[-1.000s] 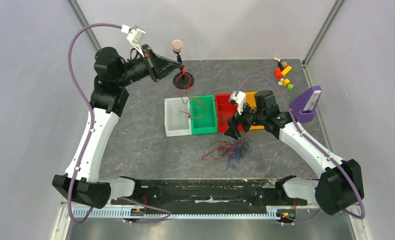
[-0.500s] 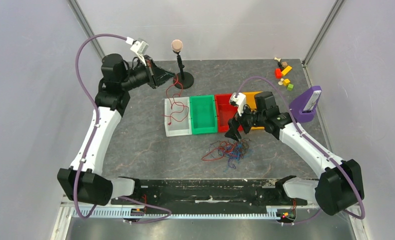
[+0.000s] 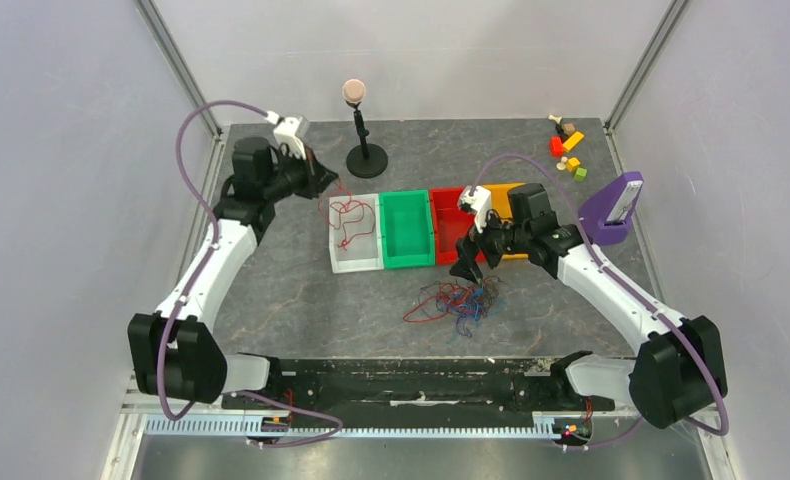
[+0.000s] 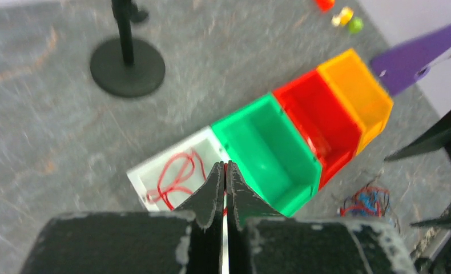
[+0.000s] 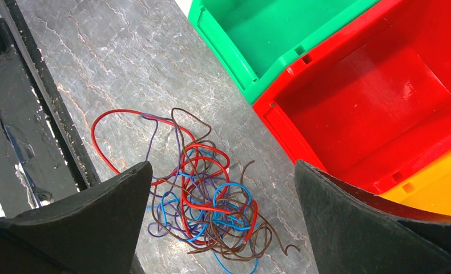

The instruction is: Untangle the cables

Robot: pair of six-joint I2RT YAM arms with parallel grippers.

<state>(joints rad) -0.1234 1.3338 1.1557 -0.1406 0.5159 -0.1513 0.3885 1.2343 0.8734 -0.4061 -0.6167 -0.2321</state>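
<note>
L gripper: fingers pressed tight together, pinching a red cable. Its loops hang below & just ahead of the tips, down into the white bin. Green bin, red bin & orange bin run in a row off to the right of those tips, w/ the mic stand farther ahead. R gripper: fingers spread wide, holding nothing, above the cable tangle. Its red, blue, brown & purple strands lie on the table betw. the two tips.
</note>
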